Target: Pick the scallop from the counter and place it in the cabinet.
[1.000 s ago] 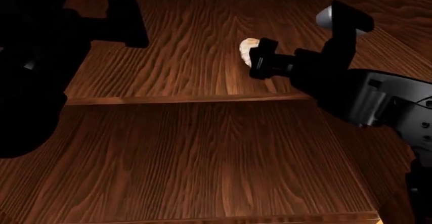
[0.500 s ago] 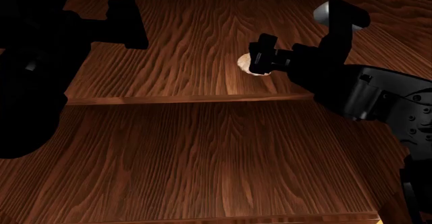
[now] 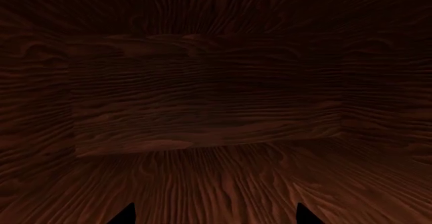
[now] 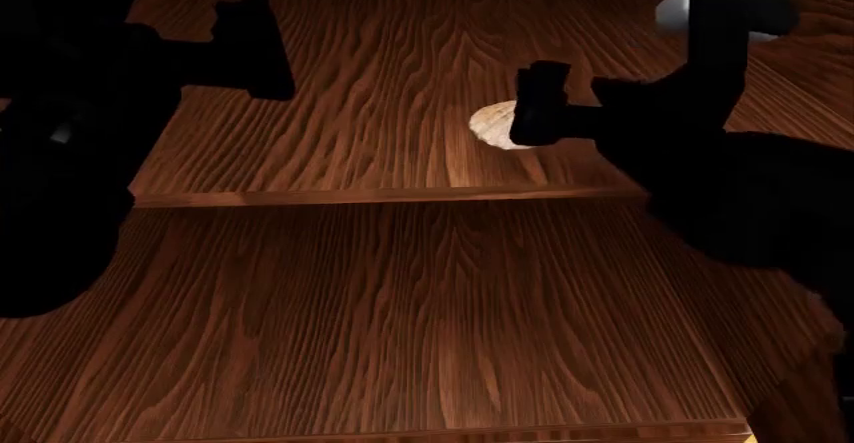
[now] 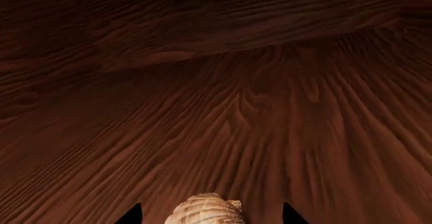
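The scallop (image 4: 493, 125) is lying on the cabinet (image 4: 400, 195) shelf right between the right hand's (image 4: 531, 113) spread fingertips, apparently released, so that hand, far nearer than the left, is needing only to back away.

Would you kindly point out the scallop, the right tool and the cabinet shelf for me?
scallop (image 4: 491, 124): head view, on its exposed ribbed shell.
right tool (image 5: 210, 215): right wrist view, midway between its two tips.
cabinet shelf (image 4: 374, 197): head view, on its front edge.
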You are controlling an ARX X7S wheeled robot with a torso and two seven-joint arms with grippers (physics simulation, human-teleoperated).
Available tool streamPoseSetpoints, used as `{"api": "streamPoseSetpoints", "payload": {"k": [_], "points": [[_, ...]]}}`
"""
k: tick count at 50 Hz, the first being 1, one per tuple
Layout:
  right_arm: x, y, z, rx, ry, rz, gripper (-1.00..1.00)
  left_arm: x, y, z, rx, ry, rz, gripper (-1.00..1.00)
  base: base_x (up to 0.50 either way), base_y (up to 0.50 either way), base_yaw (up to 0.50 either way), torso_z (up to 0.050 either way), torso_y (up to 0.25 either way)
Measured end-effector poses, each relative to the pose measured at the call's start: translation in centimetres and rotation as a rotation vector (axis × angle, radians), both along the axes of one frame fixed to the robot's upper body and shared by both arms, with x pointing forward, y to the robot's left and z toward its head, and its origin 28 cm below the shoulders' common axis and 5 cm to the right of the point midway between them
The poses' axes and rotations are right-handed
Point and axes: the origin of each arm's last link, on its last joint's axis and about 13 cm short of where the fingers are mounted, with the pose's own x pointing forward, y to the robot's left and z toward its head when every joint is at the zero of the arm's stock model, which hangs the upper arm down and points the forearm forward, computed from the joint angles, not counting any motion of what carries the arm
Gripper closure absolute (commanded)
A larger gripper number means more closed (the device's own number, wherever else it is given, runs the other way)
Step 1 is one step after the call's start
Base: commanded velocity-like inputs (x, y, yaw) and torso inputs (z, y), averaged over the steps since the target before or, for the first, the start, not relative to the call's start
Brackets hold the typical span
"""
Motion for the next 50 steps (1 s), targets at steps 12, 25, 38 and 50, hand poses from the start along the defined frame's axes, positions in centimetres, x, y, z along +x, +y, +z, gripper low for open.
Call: {"api": "streamPoseSetpoints", "payload": {"k": [12, 25, 38, 50], "points": [[-2.0, 0.0, 1.2, -0.023, -0.094, -0.06, -1.0, -0.2, 0.1, 0.0, -0.008, 0.002, 0.007, -1.0, 0.0, 0.0, 0.0, 0.0, 0.0], [-3.9, 0.1, 2.1, -0.016, -0.151, -0.087, -1.0, -0.5, 0.1, 0.1, -0.013, -0.002, 0.007, -1.0, 0.0, 0.0, 0.0, 0.0, 0.0], [-5.5, 0.3, 2.9, -0.018, -0.197, -0.108, -1.0, -1.4, 0.2, 0.2, -0.067, 0.022, 0.005, -1.0, 0.0, 0.0, 0.0, 0.0, 0.0], [-6.7, 0.5, 3.0, -0.011, -0.221, -0.124, -1.0, -2.9, 0.1, 0.1, -0.126, 0.059, -0.004, -1.0, 0.0, 0.0, 0.0, 0.0, 0.0]]}}
